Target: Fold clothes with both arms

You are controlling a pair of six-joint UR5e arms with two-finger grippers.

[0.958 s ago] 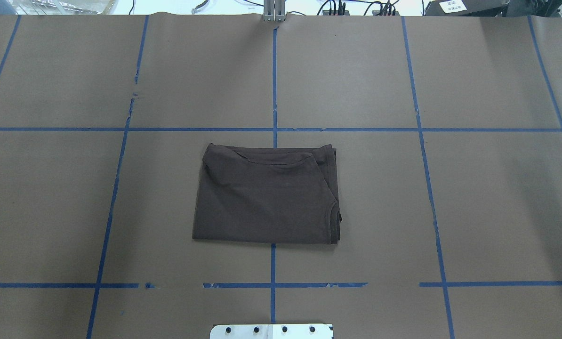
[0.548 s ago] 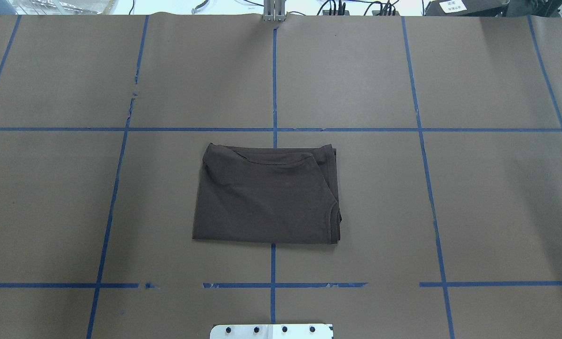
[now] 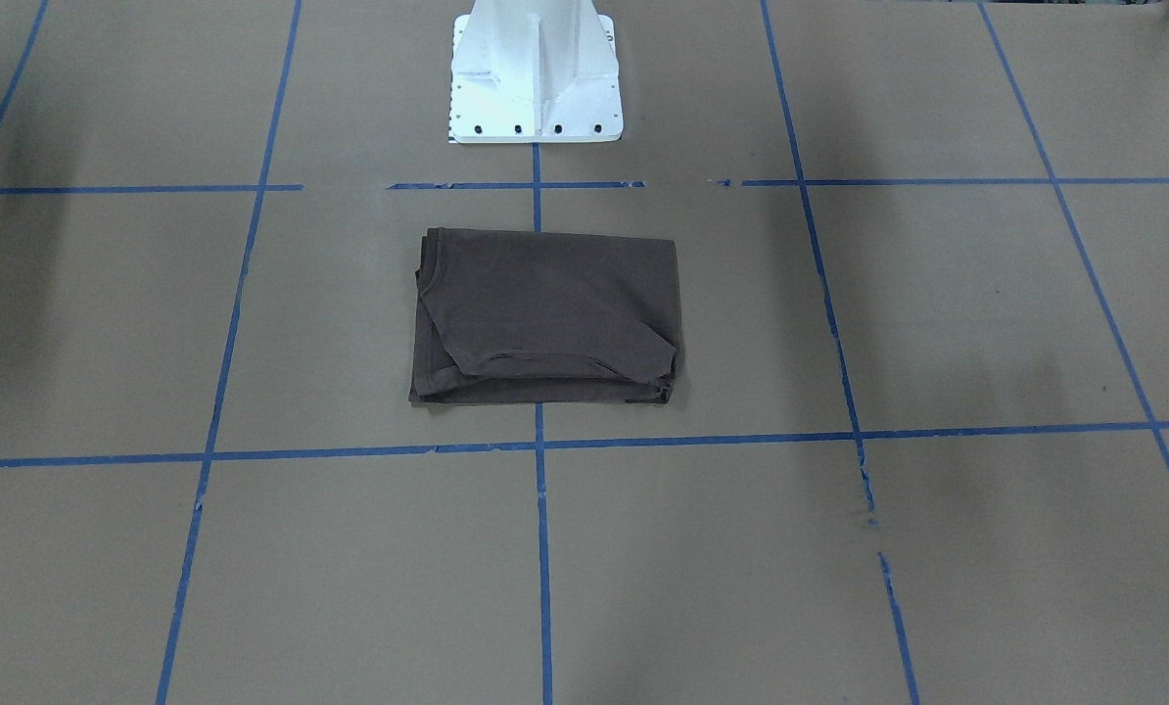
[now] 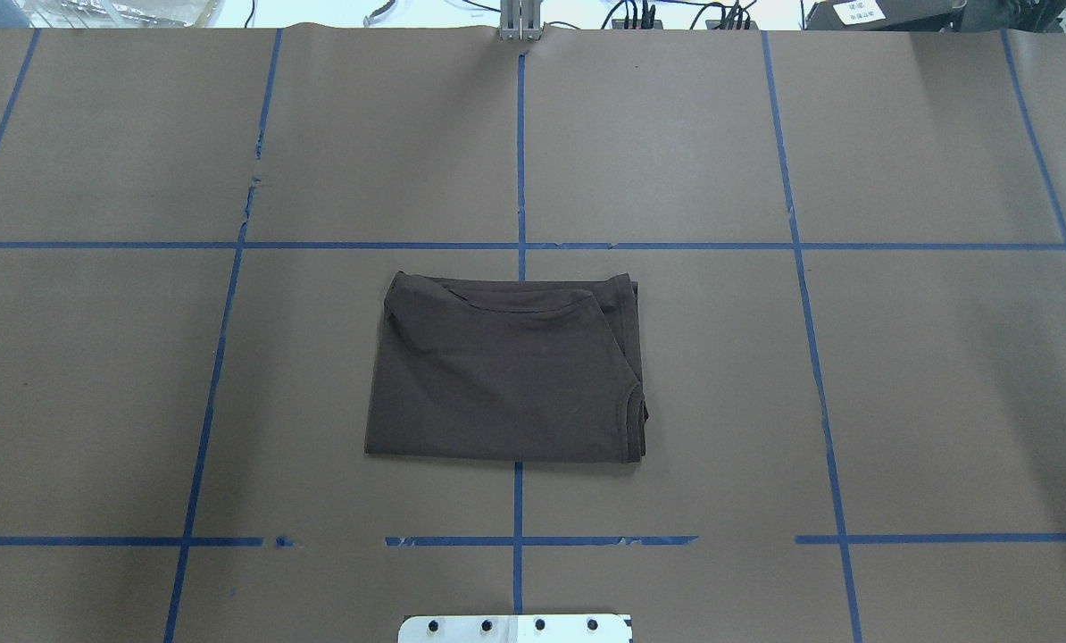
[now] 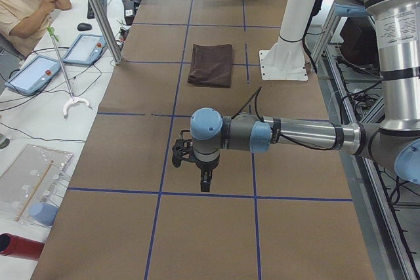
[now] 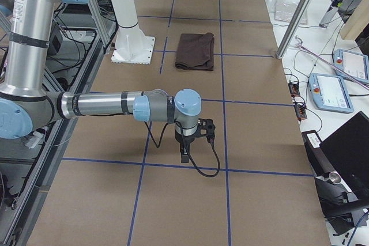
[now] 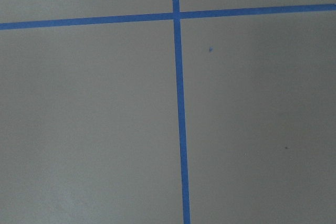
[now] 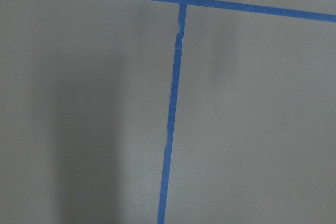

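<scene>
**Item 1. T-shirt** [image 4: 506, 371]. Dark brown, soft matte knit, folded into a rough rectangle with several layers. It lies flat at the middle of the desk, across the central tape line and just in front of the pedestal base. A curved collar edge [image 4: 524, 308] shows near the side farthest from the robot. Stacked hems make a thicker rim on the robot's right side. Nothing is touching it.

**Item 2. Desk** [image 4: 944, 375]. Wide and flat, covered in dull brown paper. Blue tape [image 4: 519, 143] divides it into large squares, and the tape is torn and patchy in places.

**Item 3. Pedestal base** [image 3: 536, 73]. White metal with a flared foot, on a square plate with bolts along its edge.

**Item 4. Left arm** [image 5: 295, 134]. A silver-grey tube with light-blue joint caps, stretched level over the desk's left end. The black left hand [image 5: 205, 185] points straight down above the paper, well apart from the T-shirt. I cannot tell whether it is clenched or released.

**Item 5. Right arm** [image 6: 98, 105]. Same build, held level over the opposite end of the desk. The black right hand [image 6: 184, 155] also points down, well apart from the T-shirt, and I cannot tell its state either.

**Item 6. Wrist views.** Each shows only brown paper and crossing blue tape.

**Item 7. Person** [image 5: 26, 4]. Seated beyond the desk's far side in a tan top.
</scene>
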